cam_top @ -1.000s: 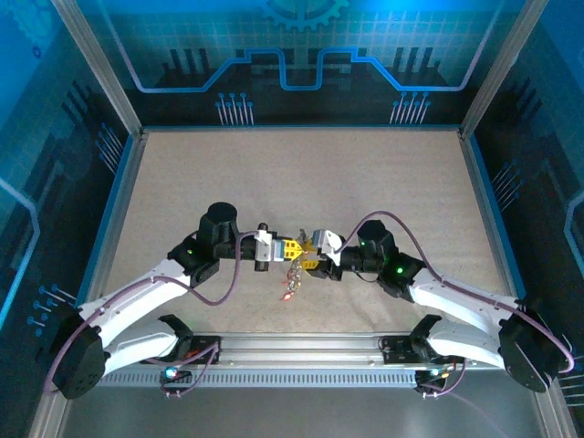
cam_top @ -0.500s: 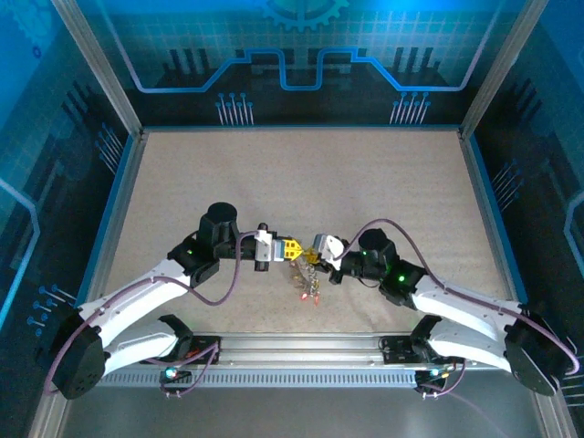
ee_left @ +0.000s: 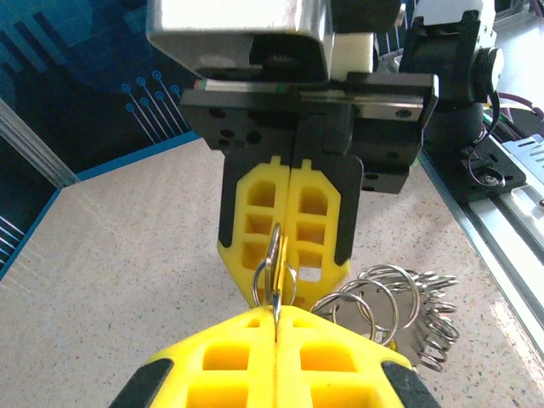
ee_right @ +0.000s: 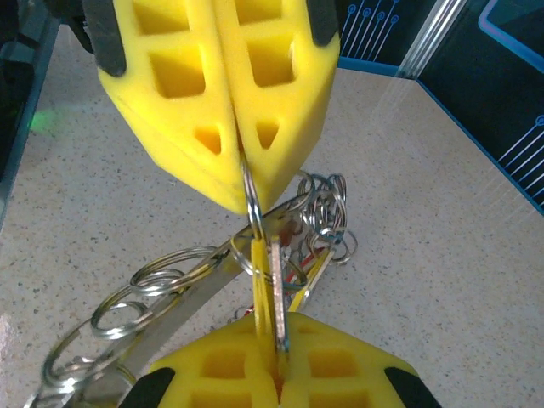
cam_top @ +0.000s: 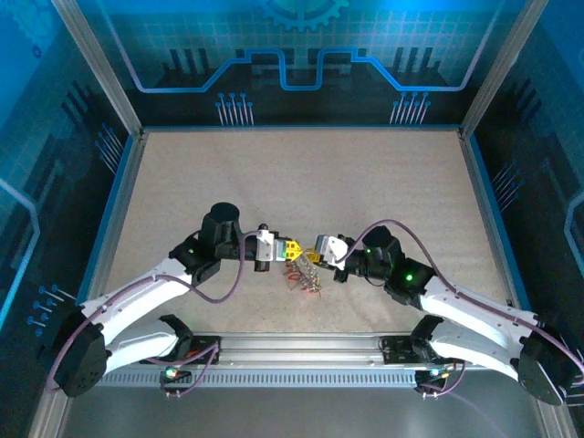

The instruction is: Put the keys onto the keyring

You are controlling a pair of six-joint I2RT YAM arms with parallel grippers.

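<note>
right wrist: left claw (ee_right: 240,183) clamped on small ring (ee_right: 251,217), right claw (ee_right: 272,353) clamped on key (ee_right: 278,289)

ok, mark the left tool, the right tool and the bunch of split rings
left tool (ee_left: 276,321): left wrist view, seam between its yellow fingertips.
right tool (ee_right: 272,344): right wrist view, seam between its yellow fingertips.
bunch of split rings (ee_left: 429,327): left wrist view, stacked coils at its right end.

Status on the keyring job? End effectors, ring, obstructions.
Left end effector shut on the keyring, right end effector shut on a key, tip to tip. Key at the ring, threading not confirmed. Cluster of split rings close beside the pinch.
</note>
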